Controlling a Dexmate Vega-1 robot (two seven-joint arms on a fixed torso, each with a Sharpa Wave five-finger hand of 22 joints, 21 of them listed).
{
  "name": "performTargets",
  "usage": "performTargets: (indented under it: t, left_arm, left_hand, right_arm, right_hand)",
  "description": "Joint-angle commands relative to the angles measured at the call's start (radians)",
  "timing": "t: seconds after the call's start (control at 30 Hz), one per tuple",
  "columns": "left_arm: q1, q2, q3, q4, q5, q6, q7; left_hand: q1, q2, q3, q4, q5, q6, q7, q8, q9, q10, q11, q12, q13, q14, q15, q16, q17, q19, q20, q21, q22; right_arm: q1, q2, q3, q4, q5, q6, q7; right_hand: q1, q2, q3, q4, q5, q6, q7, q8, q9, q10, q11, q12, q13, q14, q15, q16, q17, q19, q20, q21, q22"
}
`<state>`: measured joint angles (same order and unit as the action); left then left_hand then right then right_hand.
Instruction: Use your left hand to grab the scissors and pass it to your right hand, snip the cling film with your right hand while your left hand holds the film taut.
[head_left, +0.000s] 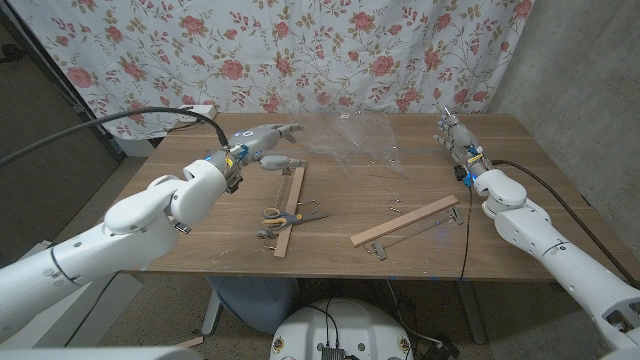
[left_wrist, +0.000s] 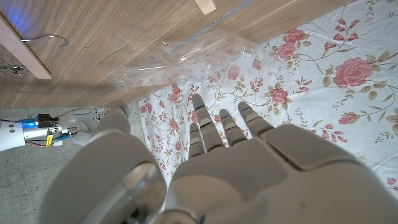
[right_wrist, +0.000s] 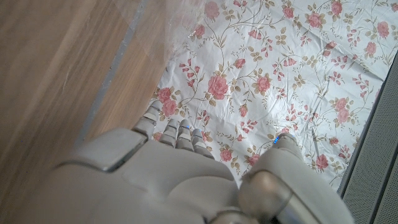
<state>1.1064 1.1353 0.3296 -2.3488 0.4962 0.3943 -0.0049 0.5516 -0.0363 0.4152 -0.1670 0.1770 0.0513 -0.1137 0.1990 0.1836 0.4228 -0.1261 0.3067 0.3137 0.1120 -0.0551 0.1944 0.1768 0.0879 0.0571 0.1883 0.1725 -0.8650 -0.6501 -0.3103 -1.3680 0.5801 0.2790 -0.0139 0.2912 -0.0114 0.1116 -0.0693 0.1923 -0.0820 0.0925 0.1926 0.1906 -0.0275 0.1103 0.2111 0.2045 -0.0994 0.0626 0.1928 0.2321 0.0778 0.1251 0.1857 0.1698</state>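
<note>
The scissors (head_left: 288, 215), with pale handles, lie on the table (head_left: 340, 255) against a wooden strip (head_left: 291, 209), in front of my left hand. That left hand (head_left: 262, 138) hovers above the table's back left, fingers spread and holding nothing; the left wrist view has the same hand (left_wrist: 249, 162) reaching toward the film. The clear cling film (head_left: 355, 140) stands crumpled at the back middle, and its sheet (left_wrist: 180, 59) lies over the wood. At the back right edge my right hand (head_left: 455, 140) points forward, held level above the table, with nothing in it, its fingers (right_wrist: 177, 134) slightly bent.
A second wooden strip (head_left: 404, 221) lies slanted at the front right, with small metal clips (head_left: 395, 207) nearby. Black cables run along both arms. A floral curtain (head_left: 300, 50) hangs behind the table. Another strip's end (left_wrist: 25, 46) appears in the left wrist view.
</note>
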Motion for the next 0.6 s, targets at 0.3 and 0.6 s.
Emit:
performTargets:
  t: [0.3,0.6]
  left_arm:
    - [-0.163,0.006,0.11,-0.064,0.068,0.138,-0.317]
    - [-0.171,0.005,0.134,-0.064,0.108,0.121,-0.324]
  left_hand:
    - [0.022,0.0,0.009,0.005,0.002,-0.047,0.015,-0.013,0.003,-0.028,0.0,-0.02,0.005,-0.03,0.015,-0.007,0.0,-0.019,0.002,-0.003,0.0]
    - [0.046,0.007,0.017,0.002,0.004,-0.081,0.016,-0.016,0.003,-0.022,-0.007,-0.023,0.009,-0.039,0.01,-0.005,0.0,-0.026,-0.007,-0.003,-0.001]
  right_arm:
    - [-0.015,-0.023,0.011,-0.065,-0.016,-0.079,-0.079]
    - [-0.016,-0.013,0.017,-0.045,0.006,-0.06,-0.056]
  right_hand:
    - [0.005,0.012,0.001,-0.009,-0.002,0.012,-0.012,0.009,0.001,0.015,-0.004,0.002,0.0,0.009,-0.002,0.011,-0.002,0.009,0.022,0.008,0.002]
    - [0.005,0.021,0.004,-0.008,-0.003,0.019,-0.014,0.01,0.001,0.022,-0.004,0.003,0.0,0.013,-0.004,0.014,-0.004,0.013,0.022,0.009,0.002]
